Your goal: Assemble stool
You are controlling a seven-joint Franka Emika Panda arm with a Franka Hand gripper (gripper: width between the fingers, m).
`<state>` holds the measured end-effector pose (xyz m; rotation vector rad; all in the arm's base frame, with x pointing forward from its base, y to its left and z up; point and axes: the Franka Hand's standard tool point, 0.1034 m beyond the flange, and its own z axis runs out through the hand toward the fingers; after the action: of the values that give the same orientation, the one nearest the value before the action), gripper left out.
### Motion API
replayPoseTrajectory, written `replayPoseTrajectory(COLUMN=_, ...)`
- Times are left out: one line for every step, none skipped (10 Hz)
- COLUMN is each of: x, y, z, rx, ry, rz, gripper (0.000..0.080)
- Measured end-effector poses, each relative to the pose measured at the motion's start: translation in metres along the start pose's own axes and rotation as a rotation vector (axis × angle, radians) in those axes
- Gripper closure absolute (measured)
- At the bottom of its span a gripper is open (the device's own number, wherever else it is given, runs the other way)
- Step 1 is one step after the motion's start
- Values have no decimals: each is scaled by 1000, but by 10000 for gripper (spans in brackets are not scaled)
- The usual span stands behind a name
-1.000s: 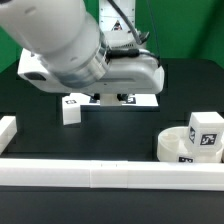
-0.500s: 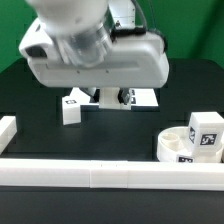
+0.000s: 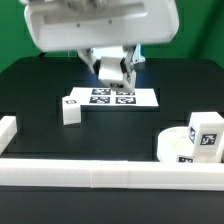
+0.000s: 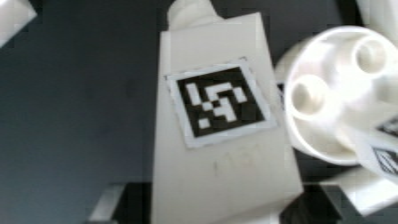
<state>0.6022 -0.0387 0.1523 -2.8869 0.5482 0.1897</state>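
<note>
My gripper (image 3: pixel 116 76) is shut on a white stool leg (image 3: pixel 108 69) and holds it in the air over the marker board (image 3: pixel 140 98). In the wrist view the held leg (image 4: pixel 217 110) fills the middle, its square tag facing the camera, clamped between my gripper (image 4: pixel 221 203). Beyond it lies the round seat (image 4: pixel 347 95) with its holes. In the exterior view the seat (image 3: pixel 176 146) sits at the right, with a tagged leg (image 3: pixel 206 133) standing in it. Another leg (image 3: pixel 71 108) lies on the table at the left.
A long white bar (image 3: pixel 100 173) runs along the table's front edge. A short white block (image 3: pixel 7 130) sits at the exterior view's left. The table top is black.
The arm has risen and drawn back over the last second, carrying the leg up above the marker board. The seat and the other legs have not moved.
</note>
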Motion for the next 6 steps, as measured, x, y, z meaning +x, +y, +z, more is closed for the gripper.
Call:
replayPoseTrajectory(x=1, y=1, z=1, rx=-3, ry=90, rz=-5, gripper=474)
replayPoseTrajectory(x=1, y=2, z=5, rx=-8, ry=154, rz=-7, gripper=474)
replayPoseTrajectory(x=3, y=1, z=4, rx=-10, ry=194, rz=-11, gripper=474)
replayPoseTrajectory(x=10, y=0, z=2, rx=-14, ry=285, rz=-17, gripper=474)
replayPoseTrajectory(x=10, y=-3, z=3, rx=-17, ry=356, rz=-17, gripper=474)
replayPoseTrajectory(x=8, y=-9, z=1, rx=-15, ry=401, rz=-19, gripper=474)
